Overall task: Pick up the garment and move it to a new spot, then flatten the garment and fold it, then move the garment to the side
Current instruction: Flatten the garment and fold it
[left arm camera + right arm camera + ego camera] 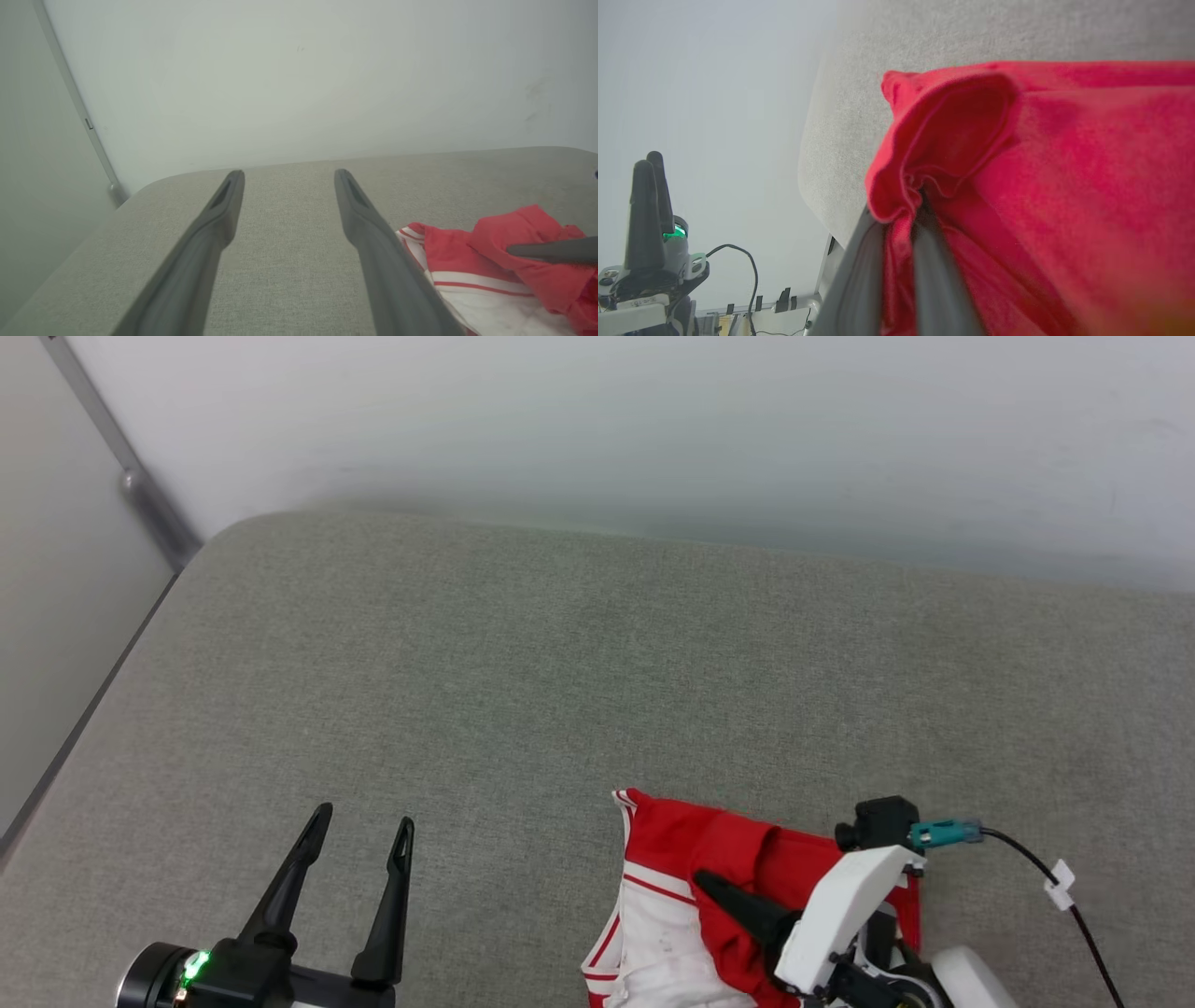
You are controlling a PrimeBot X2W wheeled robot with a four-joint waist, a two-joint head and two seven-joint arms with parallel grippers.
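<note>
The garment (672,896), red with a white sleeve and red-white trim, lies bunched at the near right of the grey padded surface. My right gripper (714,887) is shut on a fold of its red cloth; in the right wrist view the garment (1041,186) wraps over the fingers (859,275) with fabric pinched between them. My left gripper (364,826) stands open at the near left, apart from the cloth, nothing between its fingers. In the left wrist view the left gripper (285,175) points across the surface, the garment (476,270) to its right with a right finger lying on it.
The grey surface (579,672) reaches back to a pale wall, with a rounded far left corner and a metal rail (140,485) beyond it. A black cable (1055,877) runs from my right wrist camera. My left gripper (649,196) shows at the left of the right wrist view.
</note>
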